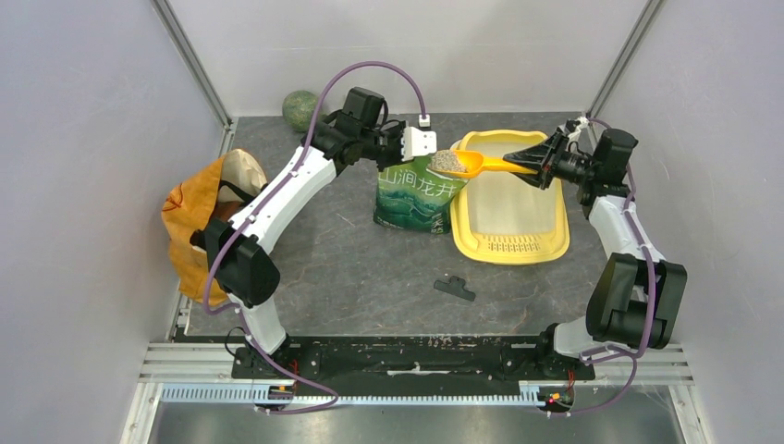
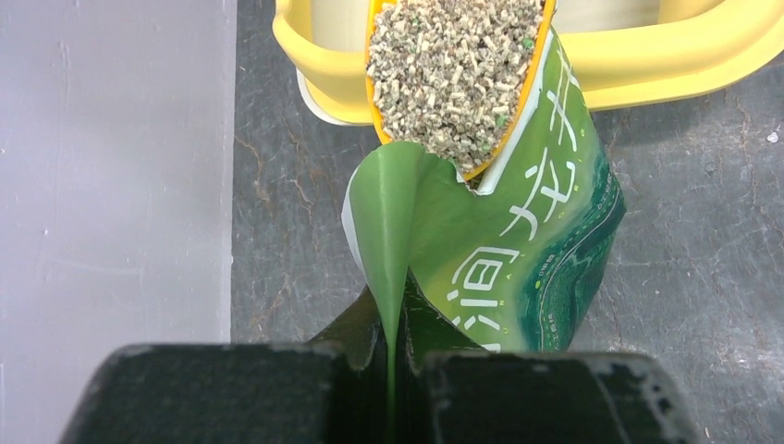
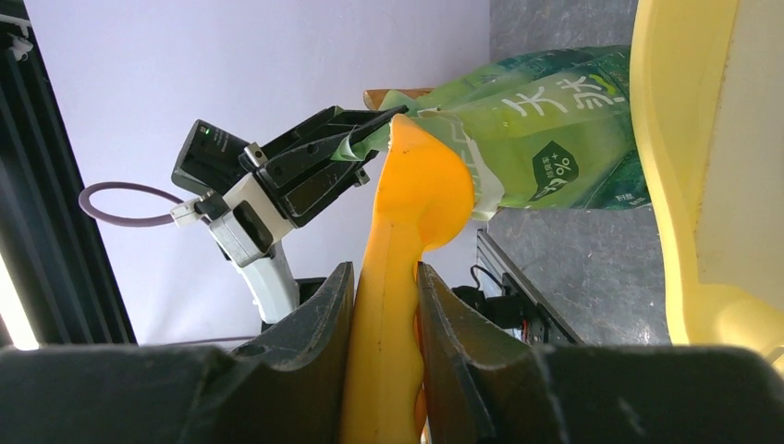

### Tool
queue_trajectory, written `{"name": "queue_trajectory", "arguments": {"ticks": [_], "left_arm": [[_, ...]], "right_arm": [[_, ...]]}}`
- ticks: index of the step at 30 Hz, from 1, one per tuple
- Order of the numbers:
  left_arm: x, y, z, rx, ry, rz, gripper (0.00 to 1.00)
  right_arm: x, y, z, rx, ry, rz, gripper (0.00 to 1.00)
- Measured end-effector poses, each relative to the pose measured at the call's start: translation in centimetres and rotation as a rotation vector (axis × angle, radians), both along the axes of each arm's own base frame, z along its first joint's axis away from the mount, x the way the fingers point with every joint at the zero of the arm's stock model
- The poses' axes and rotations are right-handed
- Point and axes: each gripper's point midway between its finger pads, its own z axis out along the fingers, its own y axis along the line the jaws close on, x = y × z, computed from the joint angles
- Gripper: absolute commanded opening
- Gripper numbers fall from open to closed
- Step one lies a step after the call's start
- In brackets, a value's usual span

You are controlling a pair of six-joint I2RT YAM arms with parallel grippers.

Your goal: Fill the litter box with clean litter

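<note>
One loaded scoop [image 1: 481,165]: your right gripper [image 3: 384,277] clamps its handle, clean litter [image 2: 453,74] heaped above the green pouch [image 2: 536,250], just beside the litter box [image 1: 507,252], upper centre of the top view. Your left gripper [image 2: 388,370] pinches the pouch's lip. Carry level over the basin, then tip slowly

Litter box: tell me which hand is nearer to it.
Right. The right hand, shut on the orange scoop, is over the far right corner of the litter box; the left hand, pinching the green pouch, is off its left side.
</note>
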Motion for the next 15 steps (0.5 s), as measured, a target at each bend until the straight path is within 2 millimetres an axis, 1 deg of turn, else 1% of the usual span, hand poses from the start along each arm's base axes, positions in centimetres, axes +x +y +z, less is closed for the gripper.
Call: {"name": "queue_trajectory", "arguments": {"ticks": [6, 15], "left_arm": [[0.0, 0.0, 0.1, 0.0, 0.001, 0.0, 0.02], [0.0, -0.1, -0.1, 0.002, 0.006, -0.003, 0.02]], "right_arm": [[-0.3, -0.4, 0.0, -0.004, -0.004, -0.003, 0.0], [-1.0, -1.1, -1.2, -0.02, 0.029, -0.007, 0.0]]}}
